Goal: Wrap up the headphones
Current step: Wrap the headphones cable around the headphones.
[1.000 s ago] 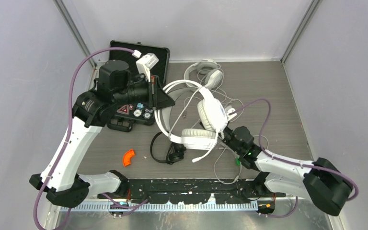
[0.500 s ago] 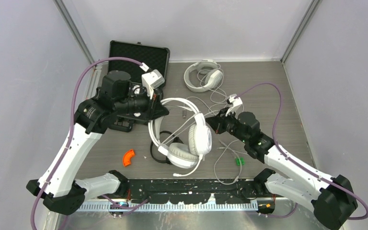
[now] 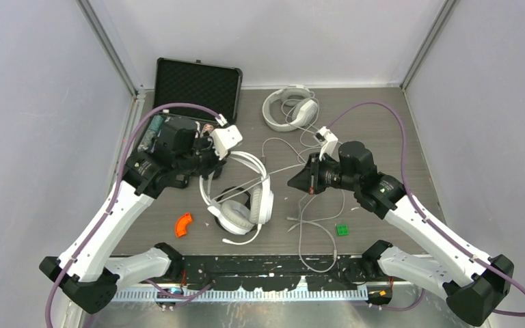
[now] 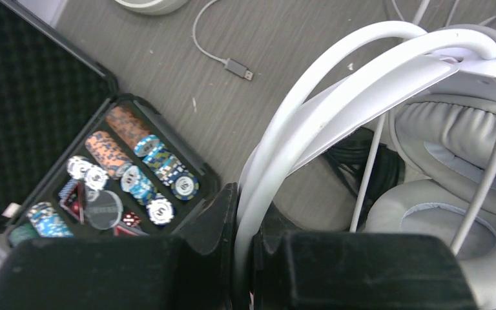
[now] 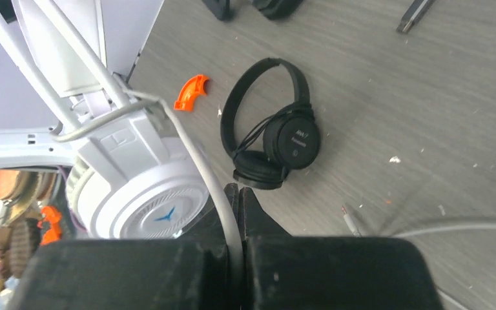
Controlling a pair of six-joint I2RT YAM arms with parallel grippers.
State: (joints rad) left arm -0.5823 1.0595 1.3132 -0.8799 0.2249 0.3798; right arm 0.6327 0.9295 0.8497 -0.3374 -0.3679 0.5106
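My left gripper (image 3: 212, 166) is shut on the headband of a bulky white headset (image 3: 240, 205), held over the table's middle; the band (image 4: 310, 110) runs between my black fingers (image 4: 216, 213). My right gripper (image 3: 295, 183) is shut on that headset's pale cord (image 5: 200, 171), which stretches from it to the earcup (image 5: 145, 194). The slim black headset (image 5: 278, 139) lies flat on the table beneath, partly hidden in the top view (image 3: 229, 195). The second white headset (image 3: 290, 108) lies at the back with its cord loose.
An open black case (image 3: 195, 85) with poker chips (image 4: 129, 174) sits at the back left. An orange curved piece (image 3: 184, 224) and a small green block (image 3: 342, 230) lie near the front. Loose pale cord (image 3: 311, 232) loops toward the front edge. A USB plug (image 4: 239, 68) lies on the table.
My left gripper has lowered the white headset forward and left. My right gripper has lifted, drawing the cord taut.
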